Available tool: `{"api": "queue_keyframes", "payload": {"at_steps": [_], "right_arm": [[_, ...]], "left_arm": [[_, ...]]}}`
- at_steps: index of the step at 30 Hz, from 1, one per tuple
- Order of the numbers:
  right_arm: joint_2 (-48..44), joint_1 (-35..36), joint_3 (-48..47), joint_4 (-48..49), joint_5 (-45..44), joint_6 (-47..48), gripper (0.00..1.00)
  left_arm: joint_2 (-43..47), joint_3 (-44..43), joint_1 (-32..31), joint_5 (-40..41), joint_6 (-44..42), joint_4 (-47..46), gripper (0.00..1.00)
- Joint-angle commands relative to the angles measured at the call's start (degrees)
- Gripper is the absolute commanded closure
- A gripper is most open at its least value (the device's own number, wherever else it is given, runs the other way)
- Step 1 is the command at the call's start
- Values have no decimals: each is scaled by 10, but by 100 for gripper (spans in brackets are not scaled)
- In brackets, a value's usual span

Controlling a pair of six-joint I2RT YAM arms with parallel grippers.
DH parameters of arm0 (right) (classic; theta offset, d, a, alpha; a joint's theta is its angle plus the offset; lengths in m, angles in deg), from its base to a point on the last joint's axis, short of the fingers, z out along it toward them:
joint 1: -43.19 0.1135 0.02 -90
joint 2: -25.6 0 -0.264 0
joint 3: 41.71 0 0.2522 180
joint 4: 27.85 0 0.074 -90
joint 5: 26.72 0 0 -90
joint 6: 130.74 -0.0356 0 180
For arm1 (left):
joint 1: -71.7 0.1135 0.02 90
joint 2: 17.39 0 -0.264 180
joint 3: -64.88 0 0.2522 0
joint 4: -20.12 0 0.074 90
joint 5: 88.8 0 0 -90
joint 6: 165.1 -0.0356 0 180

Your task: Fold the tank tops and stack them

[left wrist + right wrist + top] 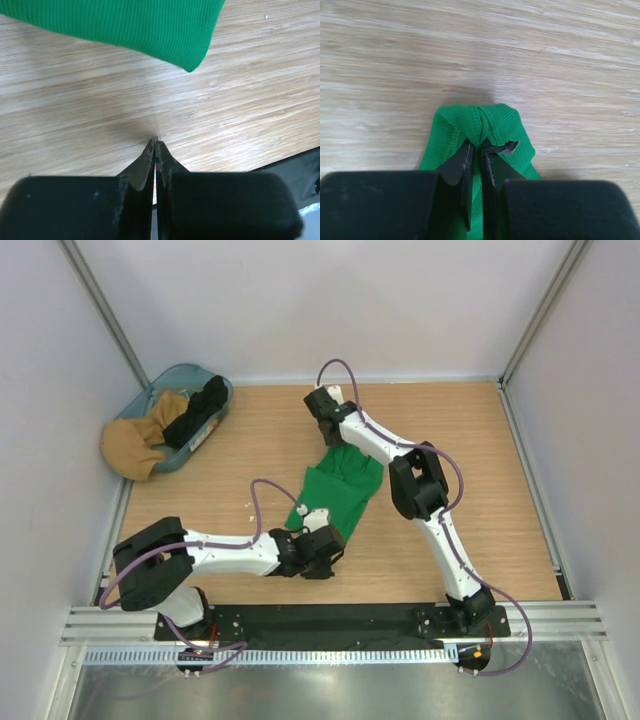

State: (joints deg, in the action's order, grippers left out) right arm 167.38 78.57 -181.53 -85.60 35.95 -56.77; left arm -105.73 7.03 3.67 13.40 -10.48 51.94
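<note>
Green tank top (342, 490) is being pinched by the right fingers (460, 165); left fingers (145, 167) (closed, empty) are idling beside its corner, likely needing a grip.

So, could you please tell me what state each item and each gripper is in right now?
left gripper: shut, empty, just short of the green fabric's edge.
right gripper: shut on a bunched end of the green tank top.
green tank top: rumpled on the table, not folded flat.
black tank top: unfolded, heaped in the basket.
tan cloth: spilling over the basket's rim.
</note>
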Motion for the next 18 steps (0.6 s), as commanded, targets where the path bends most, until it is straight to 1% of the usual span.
{"api": "queue_keyframes", "payload": {"at_steps": [1, 4, 5, 6, 8, 11, 13, 14, 16, 18], "right_arm": [[-40, 2, 27, 48, 3, -1, 98], [-47, 3, 42, 60, 19, 9, 96], [-47, 3, 44, 61, 21, 11, 96], [-47, 2, 45, 61, 23, 11, 96], [-48, 3, 49, 62, 25, 12, 96], [-54, 3, 61, 69, 26, 11, 96], [-60, 3, 64, 76, 30, 8, 96], [-60, 3, 65, 77, 31, 7, 96], [-61, 3, 64, 76, 32, 6, 96], [-63, 2, 64, 77, 35, 3, 96]], "left_arm": [[-4, 0, -4, 18, 6, 4, 99], [32, -7, -4, 57, -2, 43, 83], [44, -11, -4, 69, -4, 70, 68], [61, -13, -3, 89, -4, 81, 58], [79, -5, 13, 90, -3, 75, 42], [114, 31, 42, 82, 15, 27, 39], [137, 58, 51, 104, 31, 3, 38], [143, 66, 60, 109, 51, -24, 38], [151, 89, 69, 118, 72, -50, 38], [154, 105, 81, 131, 108, -74, 41]]}}
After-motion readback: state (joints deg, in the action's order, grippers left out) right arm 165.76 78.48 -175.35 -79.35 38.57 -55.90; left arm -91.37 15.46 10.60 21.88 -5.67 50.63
